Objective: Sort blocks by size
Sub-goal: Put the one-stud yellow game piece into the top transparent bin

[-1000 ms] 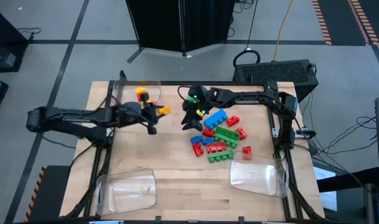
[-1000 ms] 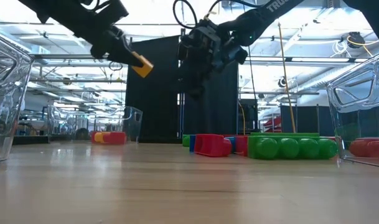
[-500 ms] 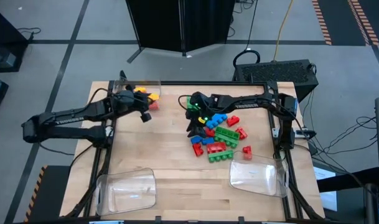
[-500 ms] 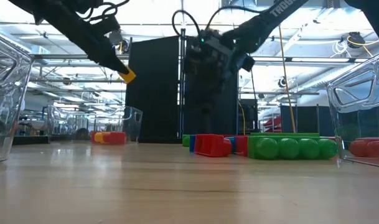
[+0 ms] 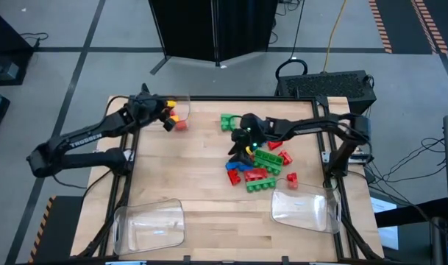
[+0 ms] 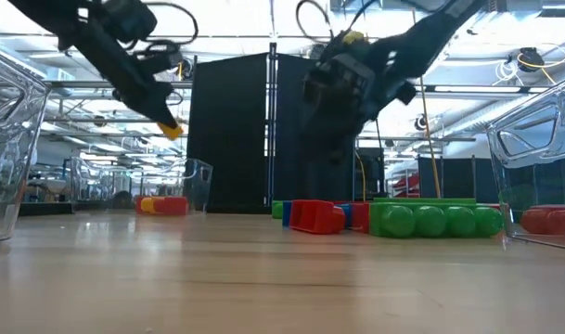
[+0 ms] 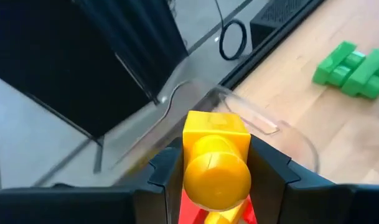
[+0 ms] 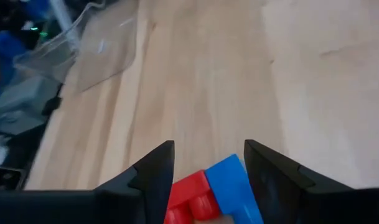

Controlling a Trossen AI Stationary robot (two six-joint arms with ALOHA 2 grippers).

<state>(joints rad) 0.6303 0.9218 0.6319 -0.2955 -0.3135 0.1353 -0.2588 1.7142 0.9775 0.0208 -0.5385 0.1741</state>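
1. High view: left gripper (image 5: 165,116), clamped on a small yellow block (image 7: 215,152), has carried it from mid-table to over the 11 o'clock tray (image 5: 181,98); drop looks imminent.
2. Right gripper (image 5: 247,140), jaws apart and empty, is lowering toward the central block pile (image 5: 257,163).
3. The 11 o'clock tray holds red and yellow blocks; the 5 o'clock tray (image 5: 303,208) none; the 7 o'clock tray (image 5: 148,225) none.

A pale wooden table (image 5: 201,199) carries three clear trays: one at eleven o'clock (image 5: 181,99), one at seven (image 5: 148,224), one at five (image 5: 303,208). Loose blocks (image 5: 257,171) cluster right of centre; a green block (image 5: 228,121) lies toward twelve.
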